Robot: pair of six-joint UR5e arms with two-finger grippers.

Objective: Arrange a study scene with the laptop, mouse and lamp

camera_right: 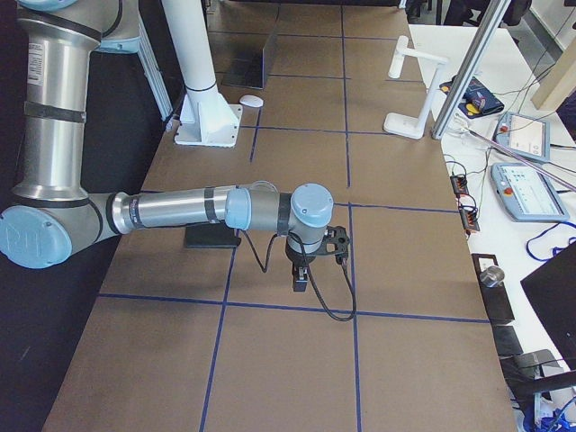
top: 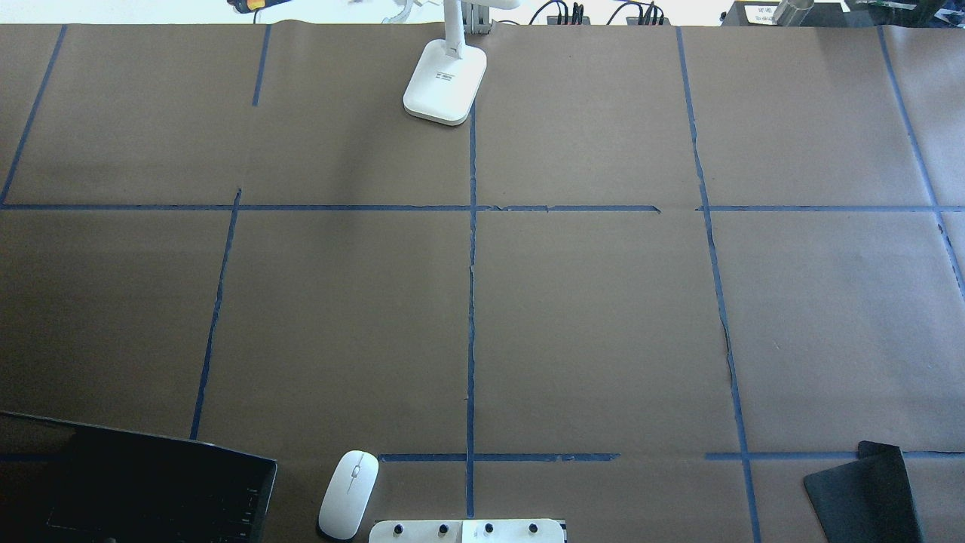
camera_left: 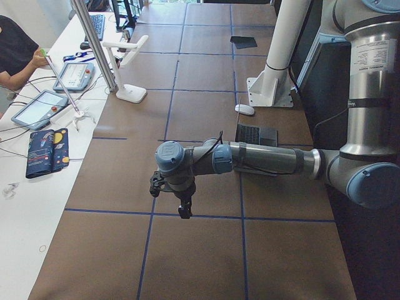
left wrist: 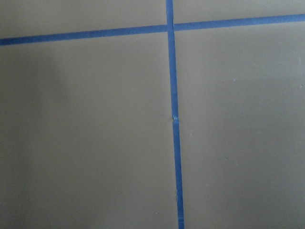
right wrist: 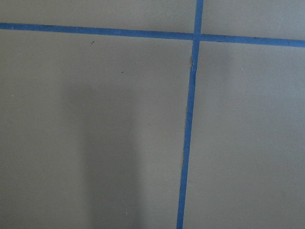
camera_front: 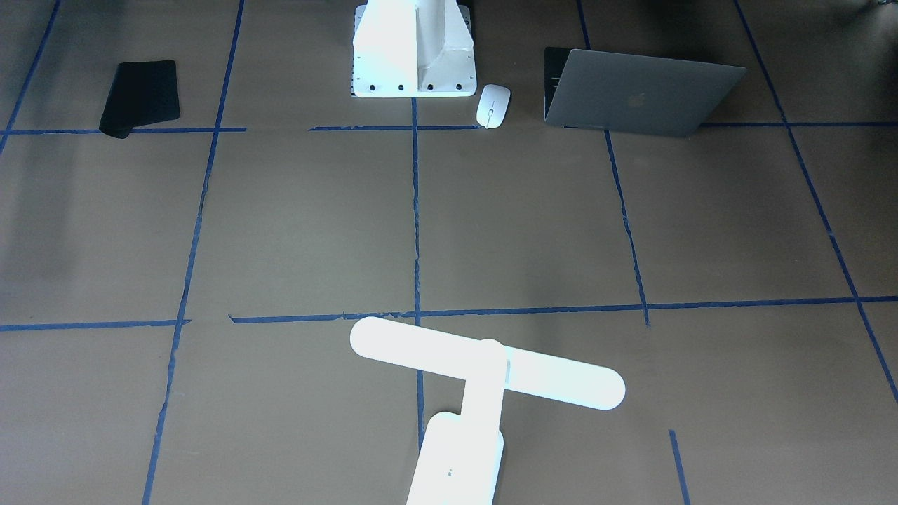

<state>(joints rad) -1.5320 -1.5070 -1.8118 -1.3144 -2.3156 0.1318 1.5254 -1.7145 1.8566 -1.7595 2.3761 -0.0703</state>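
Observation:
The grey laptop [camera_front: 642, 95] stands partly open near the robot's base on its left side, lid toward the front-facing camera; its dark keyboard [top: 158, 490] shows from overhead. The white mouse [camera_front: 493, 105] lies beside it, next to the pedestal [camera_front: 414, 52]. At the far middle edge of the table stands the white lamp [camera_front: 484, 368], its base [top: 445, 90] upright. My left gripper [camera_left: 182, 209] and right gripper [camera_right: 301, 277] hang over bare table at opposite ends. They show only in the side views, so I cannot tell their state. Both wrist views show only brown paper and blue tape.
A flat black mat [camera_front: 140, 95] lies near the base on the robot's right side. Blue tape lines [top: 471, 302] divide the brown table into squares. A side bench with tablets [camera_left: 37, 109] and a person's arm [camera_left: 15, 59] runs along the far edge.

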